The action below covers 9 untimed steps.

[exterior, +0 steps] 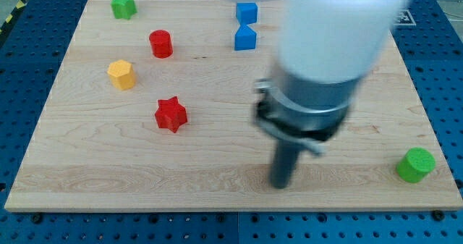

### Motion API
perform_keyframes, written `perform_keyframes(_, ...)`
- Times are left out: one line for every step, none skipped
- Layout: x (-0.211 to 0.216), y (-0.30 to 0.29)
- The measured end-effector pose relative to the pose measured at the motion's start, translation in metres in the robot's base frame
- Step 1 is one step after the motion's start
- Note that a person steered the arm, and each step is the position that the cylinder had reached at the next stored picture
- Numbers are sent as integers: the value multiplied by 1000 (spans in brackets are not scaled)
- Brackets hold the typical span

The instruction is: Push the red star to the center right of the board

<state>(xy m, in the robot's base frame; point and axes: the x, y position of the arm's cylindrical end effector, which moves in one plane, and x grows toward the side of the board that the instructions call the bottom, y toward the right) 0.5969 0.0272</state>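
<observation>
Wooden tabletop [217, 164] on blue pegboard. Red star [171, 114] lies flat, left of centre, below the red cylinder [160, 43]. No jaws fitted; the tip [279, 185] holds nothing and sits well to the star's right. Star judged light, rigid, prone to spin; push its left side. No clear long axis; one point faces up-view.

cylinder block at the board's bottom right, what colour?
Green: the small green cylinder block, clearest in the camera view, the only one.

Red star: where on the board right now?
The red star sits left of centre, below the yellow block; my tip is off to its right, lower, not touching.
</observation>
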Motion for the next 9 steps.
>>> perform_keyframes(-4,-95)
perform_keyframes(-40,-158)
perform_keyframes(-61,-207)
perform_keyframes(-86,-215)
perform_keyframes(-105,-166)
perform_keyframes(-109,-100)
perform_keyframes(-119,-36)
perform_keyframes(-140,3)
perform_keyframes(-130,-44)
